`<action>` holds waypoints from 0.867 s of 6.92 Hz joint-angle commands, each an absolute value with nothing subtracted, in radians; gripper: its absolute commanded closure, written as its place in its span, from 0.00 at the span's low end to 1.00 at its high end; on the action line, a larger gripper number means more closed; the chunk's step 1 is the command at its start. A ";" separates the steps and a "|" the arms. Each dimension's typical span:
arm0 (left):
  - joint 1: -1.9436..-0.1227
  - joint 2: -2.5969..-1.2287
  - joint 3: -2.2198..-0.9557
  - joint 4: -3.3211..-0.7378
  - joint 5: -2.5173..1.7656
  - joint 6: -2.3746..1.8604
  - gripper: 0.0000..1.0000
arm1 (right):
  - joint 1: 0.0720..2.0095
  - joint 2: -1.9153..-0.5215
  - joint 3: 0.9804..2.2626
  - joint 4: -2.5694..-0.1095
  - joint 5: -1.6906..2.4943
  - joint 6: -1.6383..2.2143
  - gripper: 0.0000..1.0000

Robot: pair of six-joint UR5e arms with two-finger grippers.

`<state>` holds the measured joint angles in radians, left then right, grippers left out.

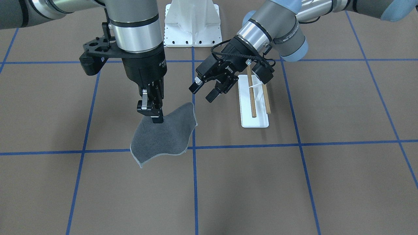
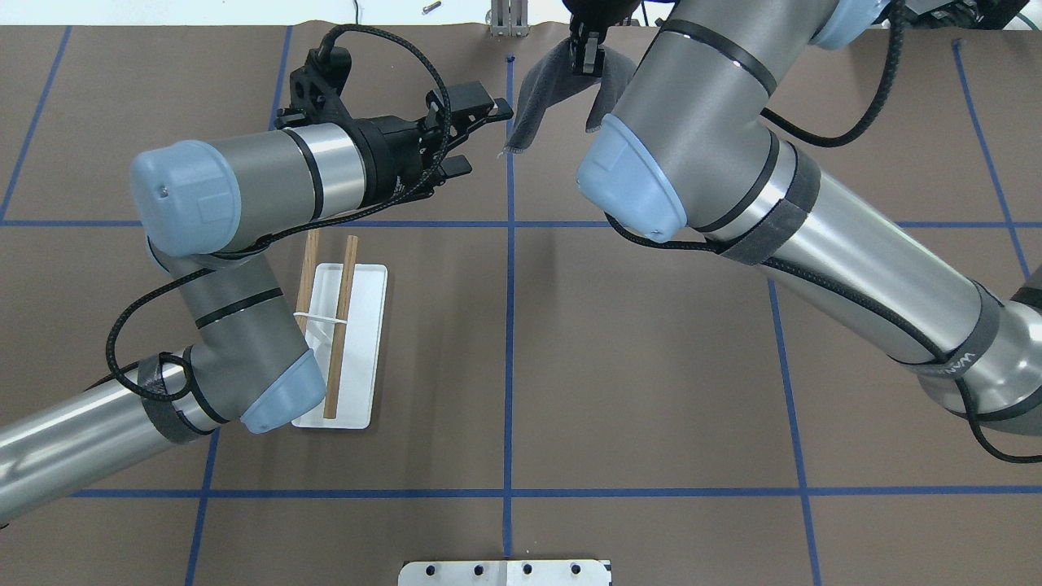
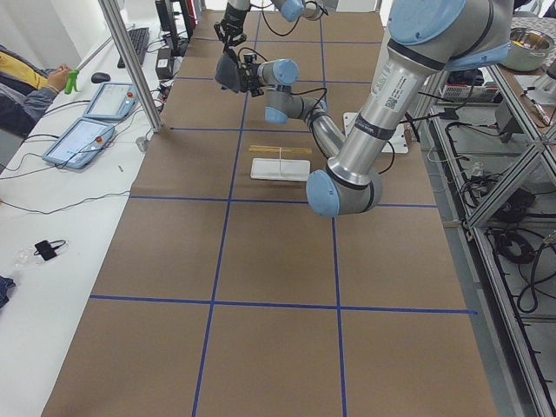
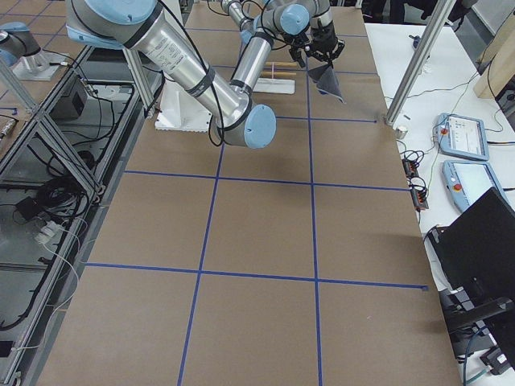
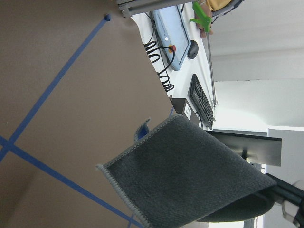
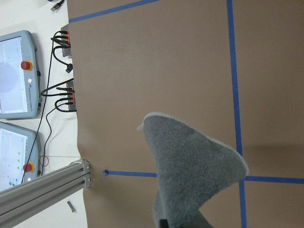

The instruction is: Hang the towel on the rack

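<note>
**Towel lifted and in hand, rack bare**

Right gripper (image 1: 155,116): clamped on the towel (image 1: 166,137), pinching it at a point along its upper edge. The cloth hangs clear of the tabletop (image 1: 326,182) and sags to either side of the pinch. It sits over the strip near the operators' long edge, roughly midway along it. That puts it just on the robot's right of the blue centre line. Pale stitching shows round the hem, and the left wrist view shows a flick of blue at one turned-up corner.

Left gripper (image 1: 203,92): jaws spread, nothing between them. It points at the towel's nearest free edge and is close beside it but apart (no contact that I can make out in the overhead view).

Rack (image 1: 254,122): stands on its flat white base toward the middle of the tabletop, on the robot's left of the centre line. It is well apart from the hanging cloth. Both wooden dowels (image 1: 251,94) are bare, with nothing draped or touching.

Progress, as a judgement: the pick-up and lift are done. Not yet done:
- a second hold on the free edge, which looks to be what the left gripper is lined up for
- the carry across to the rack
- the drape over a dowel
- the release

I'd call it under halfway. The drape is the fussy part, since limp cloth can slide off a smooth rod if the two sides hang unevenly.
</note>
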<state>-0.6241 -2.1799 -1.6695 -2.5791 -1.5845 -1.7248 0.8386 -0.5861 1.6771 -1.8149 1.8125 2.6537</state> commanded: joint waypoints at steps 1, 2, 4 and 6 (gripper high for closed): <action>-0.600 -2.186 -1.667 -2.580 -1.540 -1.385 0.02 | 0.838 -0.586 1.680 -1.813 1.812 2.654 1.00; -0.595 -2.186 -1.667 -2.580 -1.537 -1.326 0.02 | 0.838 -0.586 1.678 -1.815 1.812 2.654 1.00; -0.591 -2.189 -1.666 -2.580 -1.476 -1.121 0.02 | 0.825 -0.584 1.680 -1.816 1.813 2.655 1.00; -0.574 -2.189 -1.652 -2.574 -1.470 -1.054 0.02 | 0.813 -0.580 1.690 -1.818 1.816 2.657 1.00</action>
